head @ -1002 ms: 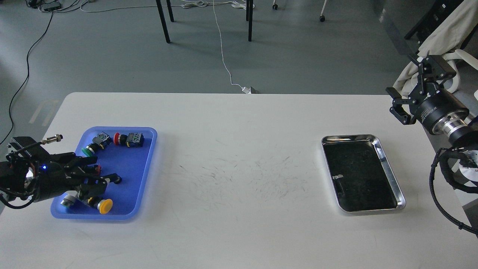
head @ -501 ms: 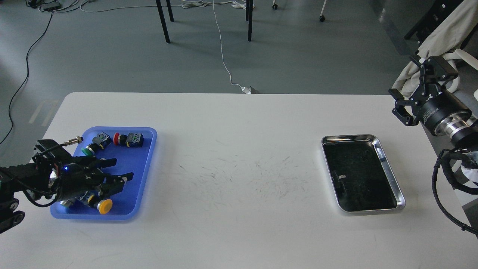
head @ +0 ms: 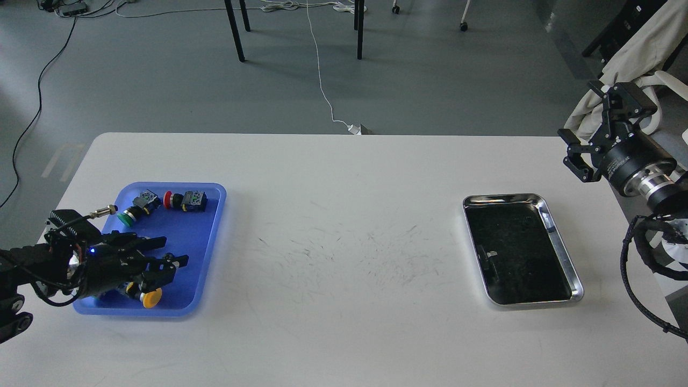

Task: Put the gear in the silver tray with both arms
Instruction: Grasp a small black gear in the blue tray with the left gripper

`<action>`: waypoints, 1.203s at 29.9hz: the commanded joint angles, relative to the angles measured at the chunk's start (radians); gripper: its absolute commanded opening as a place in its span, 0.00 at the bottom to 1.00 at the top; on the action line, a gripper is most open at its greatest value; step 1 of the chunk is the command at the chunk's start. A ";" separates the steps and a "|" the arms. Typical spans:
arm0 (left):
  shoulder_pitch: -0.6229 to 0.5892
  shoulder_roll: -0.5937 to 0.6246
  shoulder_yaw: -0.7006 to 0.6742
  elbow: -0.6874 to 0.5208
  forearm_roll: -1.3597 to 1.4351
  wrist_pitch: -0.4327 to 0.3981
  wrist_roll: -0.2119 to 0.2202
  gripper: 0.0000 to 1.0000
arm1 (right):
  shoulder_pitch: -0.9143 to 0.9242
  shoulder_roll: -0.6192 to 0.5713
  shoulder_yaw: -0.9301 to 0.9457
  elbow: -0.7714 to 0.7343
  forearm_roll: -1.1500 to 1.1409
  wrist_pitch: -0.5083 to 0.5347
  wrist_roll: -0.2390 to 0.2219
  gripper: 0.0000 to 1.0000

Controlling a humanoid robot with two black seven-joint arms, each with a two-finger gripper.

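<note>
Blue tray (head: 207,226) on desk (head: 344,322) left holds button parts; our left pincer (head: 172,255) over it, fingers apart, gripping nothing, just above yellow button (head: 152,297). Silver tray (head: 559,236) at desk right, no part in it. Right pincer (head: 578,153) raised off desk edge, apart, idle. Step: pick phase. Next: drop, close on one part, lift clear of rim.

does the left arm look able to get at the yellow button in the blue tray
Probably yes: the left gripper hangs open over the blue tray, right beside the yellow button, with nothing lying between them.
</note>
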 commanded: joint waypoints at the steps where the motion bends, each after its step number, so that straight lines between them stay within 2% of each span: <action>1: 0.014 0.000 0.010 0.010 -0.008 0.021 0.000 0.70 | -0.001 -0.004 0.000 0.001 0.000 -0.001 0.000 0.97; 8: 0.024 -0.002 0.011 0.010 -0.013 0.035 0.000 0.68 | -0.002 -0.002 0.000 0.002 0.000 0.001 0.000 0.97; 11: 0.028 -0.002 0.011 0.010 -0.011 0.037 0.000 0.61 | -0.002 -0.002 0.000 0.002 0.000 0.001 0.000 0.97; 20: 0.028 -0.020 0.011 0.011 -0.008 0.038 0.000 0.53 | -0.002 -0.005 0.000 0.002 0.000 0.001 0.000 0.97; 27: 0.028 -0.043 0.011 0.026 -0.003 0.038 0.000 0.53 | -0.003 -0.010 -0.001 0.004 0.000 0.001 0.000 0.97; 36: 0.028 -0.036 0.013 0.046 0.001 0.038 0.000 0.36 | -0.003 -0.007 -0.001 0.004 0.000 0.001 0.000 0.97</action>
